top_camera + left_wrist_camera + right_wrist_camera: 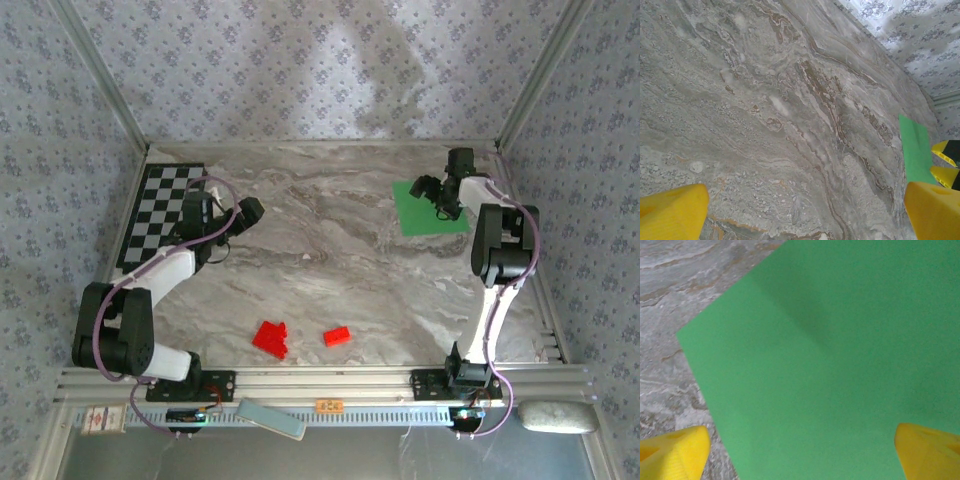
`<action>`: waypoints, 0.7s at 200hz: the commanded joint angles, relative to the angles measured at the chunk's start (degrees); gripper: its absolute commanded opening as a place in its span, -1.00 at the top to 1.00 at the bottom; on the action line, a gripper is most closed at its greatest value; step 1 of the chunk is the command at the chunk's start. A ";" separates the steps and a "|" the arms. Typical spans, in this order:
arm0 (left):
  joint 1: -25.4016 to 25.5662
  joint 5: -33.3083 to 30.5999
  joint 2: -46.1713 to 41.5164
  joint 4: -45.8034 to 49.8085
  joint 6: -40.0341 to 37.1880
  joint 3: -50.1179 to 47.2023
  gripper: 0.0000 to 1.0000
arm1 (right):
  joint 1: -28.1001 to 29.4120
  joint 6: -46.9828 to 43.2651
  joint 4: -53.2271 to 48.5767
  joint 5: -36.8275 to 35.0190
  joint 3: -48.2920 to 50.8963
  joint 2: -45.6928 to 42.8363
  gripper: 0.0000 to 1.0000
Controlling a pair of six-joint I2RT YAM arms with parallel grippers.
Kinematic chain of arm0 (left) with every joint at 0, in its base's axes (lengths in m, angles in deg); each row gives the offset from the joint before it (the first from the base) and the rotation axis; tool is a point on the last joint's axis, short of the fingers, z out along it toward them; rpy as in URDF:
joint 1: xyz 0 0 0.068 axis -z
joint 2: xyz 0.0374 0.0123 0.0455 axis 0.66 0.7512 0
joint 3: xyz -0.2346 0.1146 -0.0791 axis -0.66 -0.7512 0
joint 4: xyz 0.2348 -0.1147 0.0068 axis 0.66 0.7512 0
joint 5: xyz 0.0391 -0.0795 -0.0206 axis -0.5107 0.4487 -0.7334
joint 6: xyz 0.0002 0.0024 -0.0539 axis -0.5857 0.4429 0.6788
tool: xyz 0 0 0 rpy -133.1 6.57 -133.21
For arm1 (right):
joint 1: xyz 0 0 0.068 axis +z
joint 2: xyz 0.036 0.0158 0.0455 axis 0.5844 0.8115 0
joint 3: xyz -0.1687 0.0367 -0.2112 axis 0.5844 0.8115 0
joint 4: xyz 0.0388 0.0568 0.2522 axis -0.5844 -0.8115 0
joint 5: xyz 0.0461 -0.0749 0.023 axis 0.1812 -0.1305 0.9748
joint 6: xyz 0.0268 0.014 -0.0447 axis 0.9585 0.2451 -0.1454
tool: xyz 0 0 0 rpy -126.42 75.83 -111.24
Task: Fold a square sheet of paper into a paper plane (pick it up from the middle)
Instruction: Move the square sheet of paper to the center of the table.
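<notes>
Two wide-spread pairs: my right fingers (675,452) over the green square sheet of paper (840,365), my left fingers (672,212) over marble counter (765,100); the rail label (328,405) is unreadably small.

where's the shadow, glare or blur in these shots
Top external: pale light patches on the back wall, table evenly lit, no hard glare. Right wrist: a soft dark shadow band crosses the paper; the right fingers at the bottom corners look blurred. Left wrist: table sharp, left fingers soft, mottled light on the wall.
</notes>
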 commanded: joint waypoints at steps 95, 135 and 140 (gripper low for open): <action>0.35 -0.44 2.31 2.32 -0.24 2.61 -1.00 | 10.55 8.59 -5.64 -2.26 3.68 0.25 -0.88; 0.36 -1.49 2.27 4.92 -0.99 2.63 -1.00 | 22.78 15.16 -4.36 -7.20 6.33 -2.45 -0.87; 0.36 -1.76 2.18 5.38 -1.20 2.79 -1.00 | 24.62 16.36 -3.77 -7.41 6.85 -2.83 -0.87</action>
